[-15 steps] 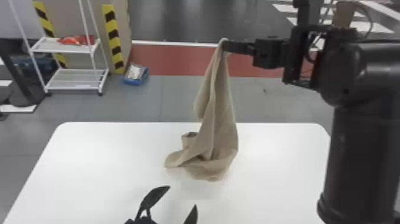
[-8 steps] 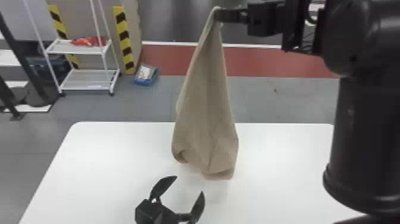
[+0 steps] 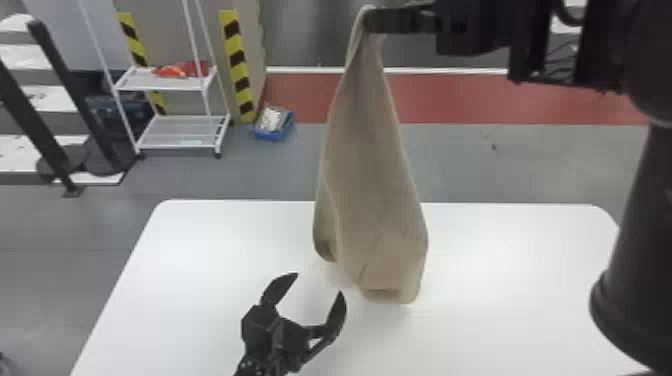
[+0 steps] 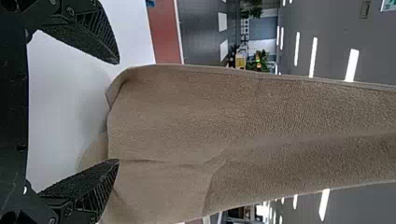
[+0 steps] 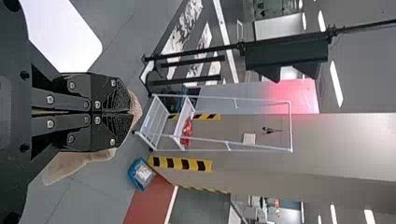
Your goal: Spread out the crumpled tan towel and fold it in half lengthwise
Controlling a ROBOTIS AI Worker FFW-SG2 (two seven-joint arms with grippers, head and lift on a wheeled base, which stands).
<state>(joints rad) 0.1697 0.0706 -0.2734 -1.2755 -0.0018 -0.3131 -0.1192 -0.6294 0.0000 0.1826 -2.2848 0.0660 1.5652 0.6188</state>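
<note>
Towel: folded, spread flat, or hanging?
Hanging, neither spread flat nor neatly folded: the right hand pinches the towel at its top, and the cloth drapes down in loose folds above the table.

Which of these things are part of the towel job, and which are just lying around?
Part of the job:
- tan towel
- white table
- right gripper
- left gripper

Just around:
- white shelf rack
- blue box
</note>
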